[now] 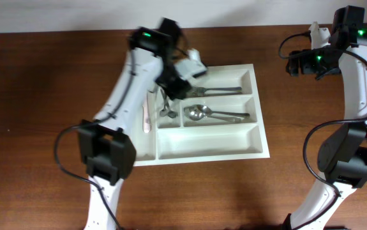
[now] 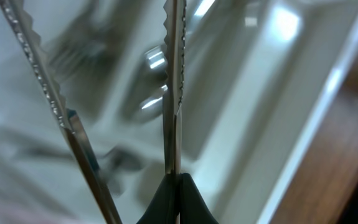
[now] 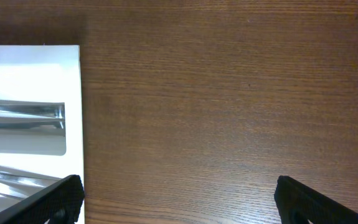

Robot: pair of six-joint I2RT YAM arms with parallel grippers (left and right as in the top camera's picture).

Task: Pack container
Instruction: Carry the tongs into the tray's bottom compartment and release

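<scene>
- the white cutlery tray is sitting about mid-table, a bit closer to the far edge than the near one; the wooden table is showing all around it
- the left gripper is hanging over the tray's far-left part, right above the small compartment; its serrated fingers are standing apart in the left wrist view; I'm not seeing anything pinched between them, though everything below is a blurry mess
- the spoons are lying in the middle long compartment, bowls pointing toward the left edge of the table; more silverware is lying in the long compartment nearest the far edge; can't tell exactly which pieces
- two small spoons are sitting in the small compartment; a pale utensil is lying in the narrow strip along the tray's left side
- the right gripper is parked up by the far-right corner, well apart from the tray; its dark fingers are spread wide over bare wood, gripping nothing; the right wrist camera is only catching the tray's right-hand edge
</scene>
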